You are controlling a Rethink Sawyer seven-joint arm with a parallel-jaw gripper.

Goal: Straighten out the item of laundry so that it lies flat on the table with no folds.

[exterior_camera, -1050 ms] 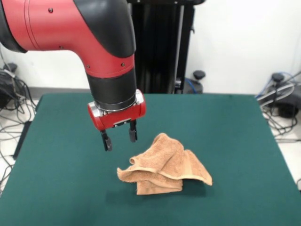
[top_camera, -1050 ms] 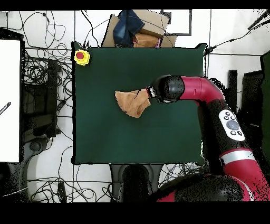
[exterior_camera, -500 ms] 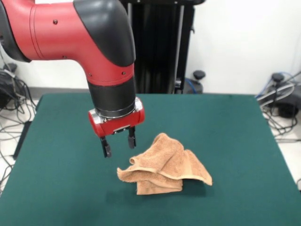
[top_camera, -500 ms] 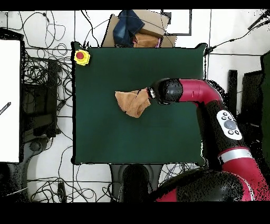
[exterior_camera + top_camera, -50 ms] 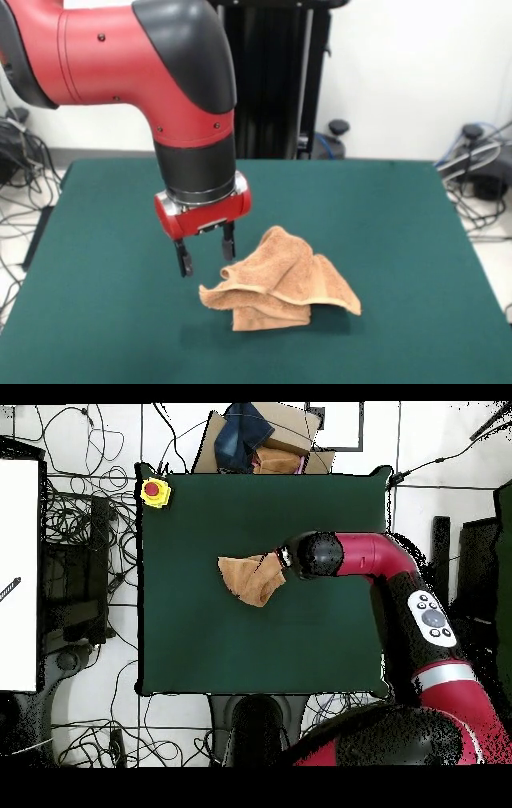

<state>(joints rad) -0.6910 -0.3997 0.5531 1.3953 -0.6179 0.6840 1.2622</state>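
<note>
The towel lies crumpled in a folded heap (hemmed edges showing) at lower center of the table. The gripper, jaws open and empty, hangs just left of the heap, lower than half a second ago. Bare green table surrounds the towel on all sides.

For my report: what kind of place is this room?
Probably a robotics lab: a red robot arm works over a green table, and loose cables cover the tiled floor around it.
</note>
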